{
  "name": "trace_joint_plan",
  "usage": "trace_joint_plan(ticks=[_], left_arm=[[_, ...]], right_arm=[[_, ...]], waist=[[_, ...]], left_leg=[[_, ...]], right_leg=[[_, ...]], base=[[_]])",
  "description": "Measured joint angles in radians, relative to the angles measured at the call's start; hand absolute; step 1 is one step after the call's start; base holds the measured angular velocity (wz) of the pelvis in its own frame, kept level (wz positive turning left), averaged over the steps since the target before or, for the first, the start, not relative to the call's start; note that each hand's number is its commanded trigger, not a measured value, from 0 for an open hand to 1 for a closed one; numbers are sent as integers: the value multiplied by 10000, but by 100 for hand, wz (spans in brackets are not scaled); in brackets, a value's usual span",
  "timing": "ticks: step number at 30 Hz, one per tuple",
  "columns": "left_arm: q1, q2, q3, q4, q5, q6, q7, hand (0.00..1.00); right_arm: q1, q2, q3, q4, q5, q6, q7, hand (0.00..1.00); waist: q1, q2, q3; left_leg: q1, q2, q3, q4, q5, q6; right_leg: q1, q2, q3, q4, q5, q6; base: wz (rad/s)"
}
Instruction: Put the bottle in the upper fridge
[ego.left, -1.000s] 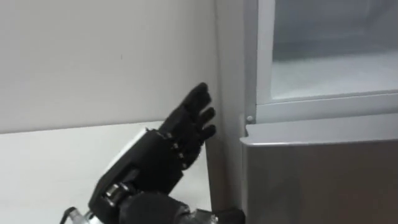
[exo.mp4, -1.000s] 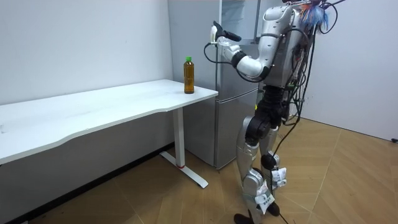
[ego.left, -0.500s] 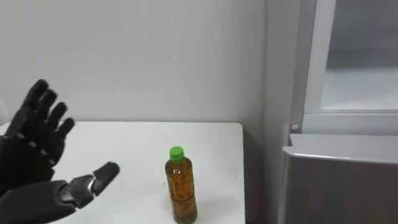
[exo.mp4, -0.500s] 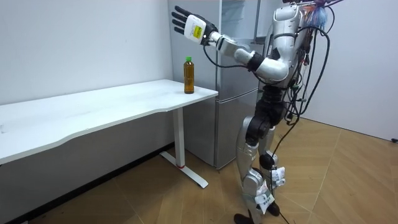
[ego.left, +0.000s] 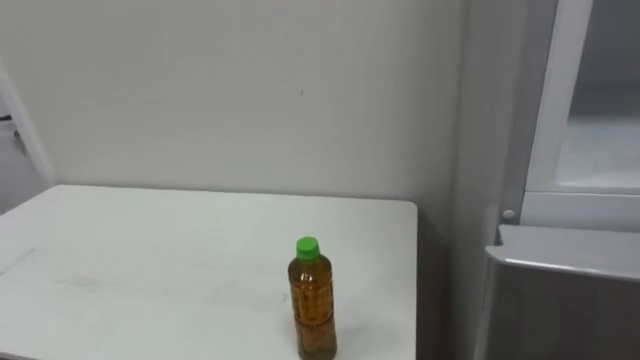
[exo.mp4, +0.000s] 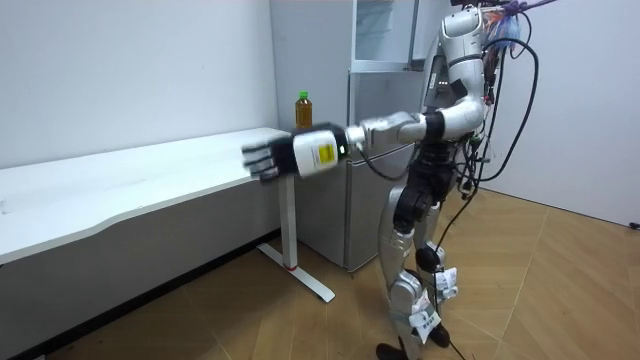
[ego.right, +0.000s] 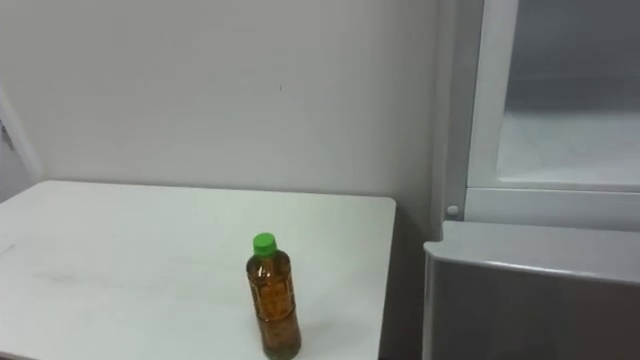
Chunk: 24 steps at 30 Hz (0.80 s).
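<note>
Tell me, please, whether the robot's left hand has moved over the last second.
Yes: the left hand has swung from the fridge toward the room view's left, ending lower than the bottle, before the table.

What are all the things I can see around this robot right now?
bottle: one, amber with a green cap, upright on the table near the end by the fridge
table: one, white, long, against the wall
fridge: one, silver-grey, right of the table, pale inside at the top
wall: one, white, behind the table
floor: one, brown wood, under the robot
left hand: one, black, stretched out in front of the table's edge, apart from the bottle
</note>
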Motion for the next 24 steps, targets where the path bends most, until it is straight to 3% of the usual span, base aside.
trace_joint_plan(ticks=[2,7,11,18,24], left_arm=[[49,-15,-185,1811,-2,-325,45,0],[247,-25,-1252,4826,-4,-371,167,0],[271,-31,-1544,7079,20,-354,-97,0],[519,-19,-2092,8798,417,-346,-309,0],[472,-10,-2590,10042,1864,-232,-818,0]], right_arm=[[89,-19,-93,-208,-140,-10,17,0],[12,5,-92,-182,-842,-1,22,0],[81,-15,-92,-160,-882,-3,35,0],[140,-31,-81,-115,-1005,164,201,0],[172,-31,-40,-139,-1674,209,251,0]], waist=[[6,2,-3],[-104,-117,9],[-74,-205,-27],[-381,-80,-11],[-633,-80,-10]], left_leg=[[97,29,209,2,-1,1],[165,38,310,2,-9,8],[243,74,452,28,-37,45],[215,65,410,9,-86,112],[261,82,534,-86,-93,115]], right_leg=[[-3,-43,150,48,-1,-3],[13,-53,260,140,-20,4],[22,-48,438,165,-30,-8],[3,-65,383,241,-20,29],[-56,-86,465,354,-50,29]], base=[[-20],[-7],[-10],[4],[-5]])
